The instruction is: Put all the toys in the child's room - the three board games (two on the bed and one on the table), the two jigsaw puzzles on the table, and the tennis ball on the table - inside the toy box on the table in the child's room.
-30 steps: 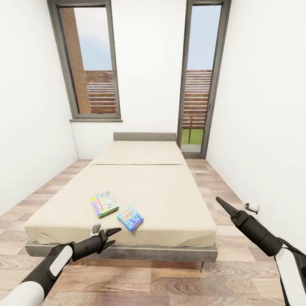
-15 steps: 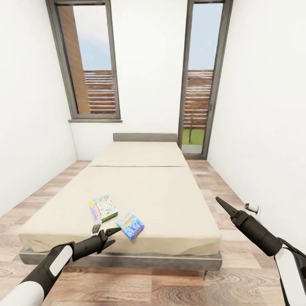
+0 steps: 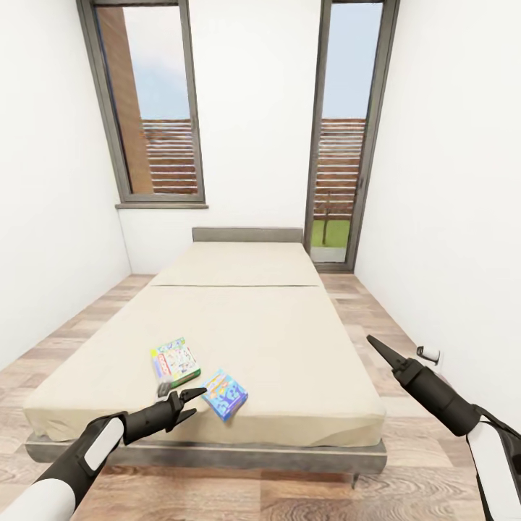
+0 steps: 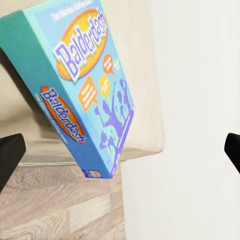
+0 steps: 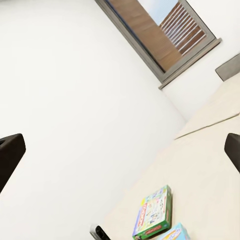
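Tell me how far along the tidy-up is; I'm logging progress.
Nothing looks done here: both board games, the green-white one and the blue Balderdash box, lie on the bed. The left hand is open near the blue box; the right hand carries nothing. Everything is left.

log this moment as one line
phase: at bed foot | left gripper: open, near blue game | right gripper: open, empty | green game: on bed

2 board games [image 3: 199,376] on bed [image 3: 239,304]

bed [image 3: 275,325]: open mattress around two board games [image 3: 175,361] | side floor seemingly clear | walls close
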Available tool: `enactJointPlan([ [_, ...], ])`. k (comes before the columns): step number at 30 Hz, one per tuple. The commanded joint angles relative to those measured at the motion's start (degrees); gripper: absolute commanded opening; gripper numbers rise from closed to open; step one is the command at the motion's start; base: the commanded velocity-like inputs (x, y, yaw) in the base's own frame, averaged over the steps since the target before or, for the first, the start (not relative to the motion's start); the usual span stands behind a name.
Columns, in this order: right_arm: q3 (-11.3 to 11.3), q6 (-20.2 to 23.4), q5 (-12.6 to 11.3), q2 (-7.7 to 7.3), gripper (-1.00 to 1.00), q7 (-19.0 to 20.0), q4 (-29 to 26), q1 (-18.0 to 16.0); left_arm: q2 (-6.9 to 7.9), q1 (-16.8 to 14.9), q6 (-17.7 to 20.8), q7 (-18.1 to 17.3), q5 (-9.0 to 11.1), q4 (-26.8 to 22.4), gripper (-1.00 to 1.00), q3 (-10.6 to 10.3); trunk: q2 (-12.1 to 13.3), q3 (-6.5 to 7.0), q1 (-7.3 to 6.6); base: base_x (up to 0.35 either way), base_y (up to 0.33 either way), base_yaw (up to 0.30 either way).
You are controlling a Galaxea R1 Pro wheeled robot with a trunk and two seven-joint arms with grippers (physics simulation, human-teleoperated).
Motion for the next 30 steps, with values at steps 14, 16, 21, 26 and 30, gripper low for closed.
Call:
enactJointPlan([
  [14, -0.1, 0.4, -0.2, 0.00, 1.00, 0.1, 0.0, 0.0, -0.03, 0.0, 0.4, 0.1, 0.5, 0.0, 1.00, -0.3, -2.8, -1.32, 1.53, 0.010, 0.003, 0.000],
  [16, -0.1, 0.4, -0.2, 0.00, 1.00, 0.1, 0.0, 0.0, -0.04, 0.0, 0.4, 0.1, 0.5, 0.0, 1.00, -0.3, -3.6, -1.68, 1.97, 0.000, 0.000, 0.000],
  [21, -0.1, 0.4, -0.2, 0.00, 1.00, 0.1, 0.0, 0.0, -0.25, 0.0, 0.4, 0.1, 0.5, 0.0, 1.00, -0.3, -5.6, -2.57, 3.07, 0.000, 0.000, 0.000],
  [26, -0.1, 0.4, -0.2, 0.00, 1.00, 0.1, 0.0, 0.0, -0.46, 0.0, 0.4, 0.2, 0.5, 0.0, 1.00, -0.3, -6.4, -2.93, 3.51, 0.000, 0.000, 0.000],
  [30, -0.1, 0.4, -0.2, 0.00, 1.00, 0.1, 0.0, 0.0, -0.83, 0.0, 0.4, 0.2, 0.4, 0.0, 1.00, -0.3, -6.4, -2.93, 3.51, 0.000, 0.000, 0.000],
])
